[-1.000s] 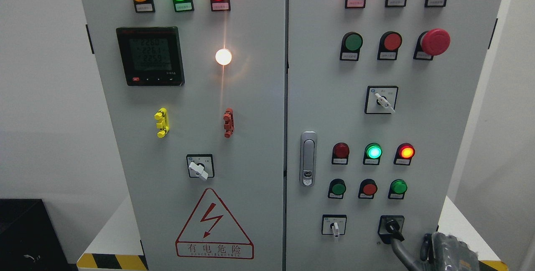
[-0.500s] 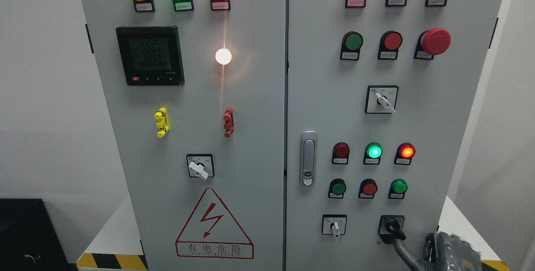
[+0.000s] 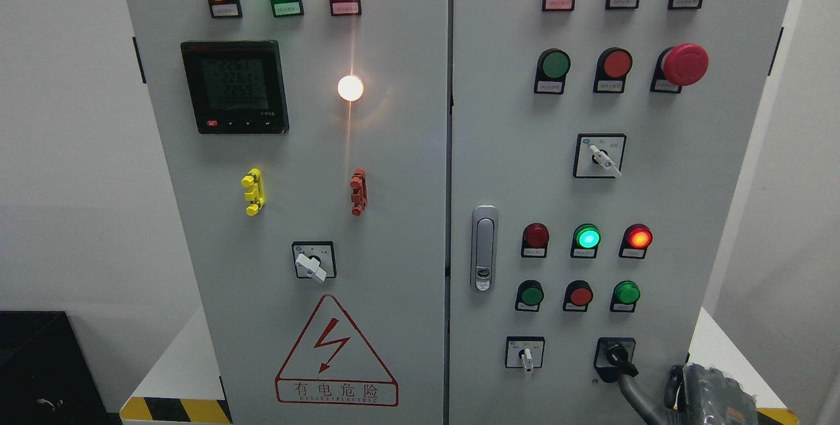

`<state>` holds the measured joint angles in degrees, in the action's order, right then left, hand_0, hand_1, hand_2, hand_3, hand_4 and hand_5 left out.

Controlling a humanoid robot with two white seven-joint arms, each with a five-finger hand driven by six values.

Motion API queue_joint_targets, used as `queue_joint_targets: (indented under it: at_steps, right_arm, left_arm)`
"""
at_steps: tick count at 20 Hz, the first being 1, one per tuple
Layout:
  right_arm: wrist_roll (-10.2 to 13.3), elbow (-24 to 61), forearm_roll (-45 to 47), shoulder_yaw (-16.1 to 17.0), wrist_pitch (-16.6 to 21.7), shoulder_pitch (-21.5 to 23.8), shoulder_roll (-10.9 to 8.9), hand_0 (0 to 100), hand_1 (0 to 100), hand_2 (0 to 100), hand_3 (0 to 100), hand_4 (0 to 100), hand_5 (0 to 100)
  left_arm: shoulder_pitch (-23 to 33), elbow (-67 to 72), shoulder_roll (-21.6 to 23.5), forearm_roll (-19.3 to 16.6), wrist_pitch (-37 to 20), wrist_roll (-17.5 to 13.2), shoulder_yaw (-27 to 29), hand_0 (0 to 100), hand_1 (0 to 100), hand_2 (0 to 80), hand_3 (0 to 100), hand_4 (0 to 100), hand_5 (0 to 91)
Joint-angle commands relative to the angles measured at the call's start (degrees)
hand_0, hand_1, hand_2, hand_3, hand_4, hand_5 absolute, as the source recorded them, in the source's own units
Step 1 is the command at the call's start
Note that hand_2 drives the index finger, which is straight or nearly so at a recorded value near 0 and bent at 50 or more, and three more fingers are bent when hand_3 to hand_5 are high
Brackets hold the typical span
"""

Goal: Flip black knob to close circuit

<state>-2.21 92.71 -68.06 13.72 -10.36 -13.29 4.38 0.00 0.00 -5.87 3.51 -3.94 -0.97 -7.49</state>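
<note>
One finger (image 3: 629, 385) of right robot hand (image 3: 702, 393) still touching black knob (image 3: 619, 357); grasp unclear; scene unchanged.

The scene is bright and evenly lit, with sharp focus across the grey metal control cabinet (image 3: 407, 149). A round white indicator lamp (image 3: 350, 88) blooms, throwing a vertical streak of glare up and down the door. Push buttons cast soft shadows toward the lower left. The cabinet's sides splay outward toward the top.
</note>
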Motion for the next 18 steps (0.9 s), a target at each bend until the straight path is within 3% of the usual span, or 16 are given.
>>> queue_joint_targets:
  at_steps: [1,18]
  right_arm:
    - [0.1,1.51,-0.06,-2.3,0.16,1.25,0.36,0,6,83,98,87,95]
    - [0.37,2.29,0.12,-6.43,0.51,3.09,0.45,0,6,81,98,86,94]
  left_arm:
    - [1.23,-1.32,-0.01,0.0,-0.02,0.0,0.02,12,56,0.0,0,0,0.0]
    - [1.23,-1.32,-0.01,0.0,-0.02,0.0,0.02,12,56,0.0,0,0,0.0]
